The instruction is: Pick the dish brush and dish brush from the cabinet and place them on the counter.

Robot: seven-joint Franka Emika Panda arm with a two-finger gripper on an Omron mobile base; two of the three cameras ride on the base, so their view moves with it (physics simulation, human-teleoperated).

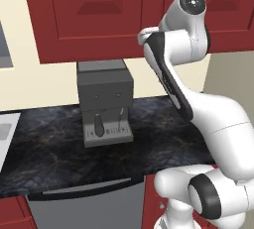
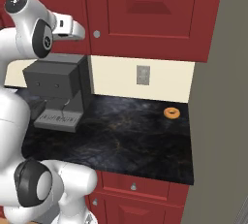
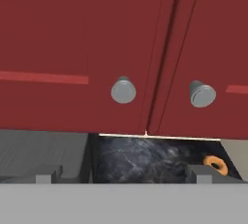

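Up at the wall cabinet [image 3: 121, 34], both doors are shut, so the brushes can't be seen; presumably inside. Gripper [image 3: 123, 177] faces the door fronts w/ jaws spread wide, holding nothing. Two knobs sit just ahead: left knob [image 3: 123, 90] nearly straight in line, right knob [image 3: 202, 94] off to one side. Counter [image 2: 140, 136] lies below; coffee machine [image 1: 105, 101] toward its back edge, donut [image 2: 171, 113] near the right back corner.

A boxy grey coffee machine [image 1: 105, 101] stands by the cream wall; a small orange ring-shaped doughnut [image 2: 171, 113] lies well apart.
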